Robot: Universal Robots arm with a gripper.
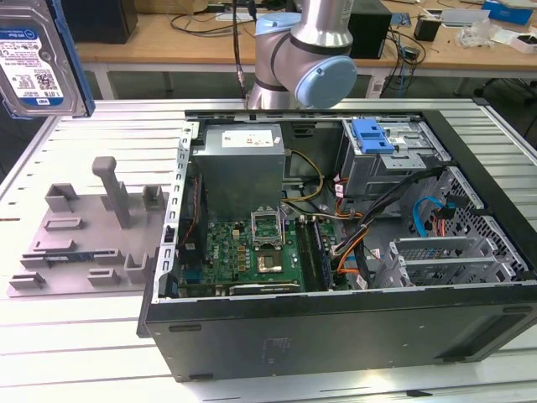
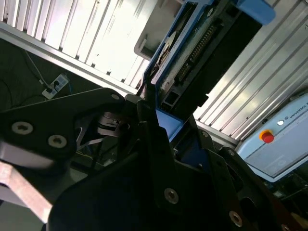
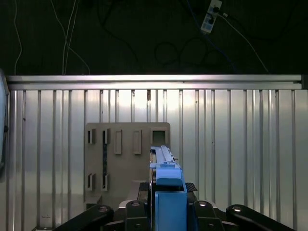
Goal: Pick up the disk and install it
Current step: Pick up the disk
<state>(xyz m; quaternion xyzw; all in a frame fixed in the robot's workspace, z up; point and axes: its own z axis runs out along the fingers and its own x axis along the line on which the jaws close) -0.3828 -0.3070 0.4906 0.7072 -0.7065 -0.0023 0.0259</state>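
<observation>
Spanning the whole scene, the ribbed metal surface [image 1: 75, 353] carries an open computer case [image 1: 336, 336]. A grey tray [image 1: 84, 243] of moulded slots with one upright post sits on the exterior view's left of the case. Behind the arm [image 1: 306, 50] runs a wooden surface [image 1: 159, 38] littered with cables and boxes.

In the first wrist view the ribbed metal ends at a straight edge [image 3: 154, 79] beyond the hand. Past it lies dark floor [image 3: 120, 38] with loose cables [image 3: 168, 48] and a power strip [image 3: 210, 15]. Bare ribbed metal lies open on both sides of the tray below the hand.

The hand [image 3: 168, 211] is closed on the disk [image 3: 166, 166]. Its dark fingers [image 3: 132, 209] press the blue frame from either side. The disk stands on edge and reaches out past the fingertips, held clear of the ribbed metal, with the tray below and apart from it. In the second wrist view the disk's connector end and blue frame stick out beyond the fingers. In the exterior view the disk [image 1: 38, 54] sits high at the left, label toward the camera, well apart from the case.
</observation>
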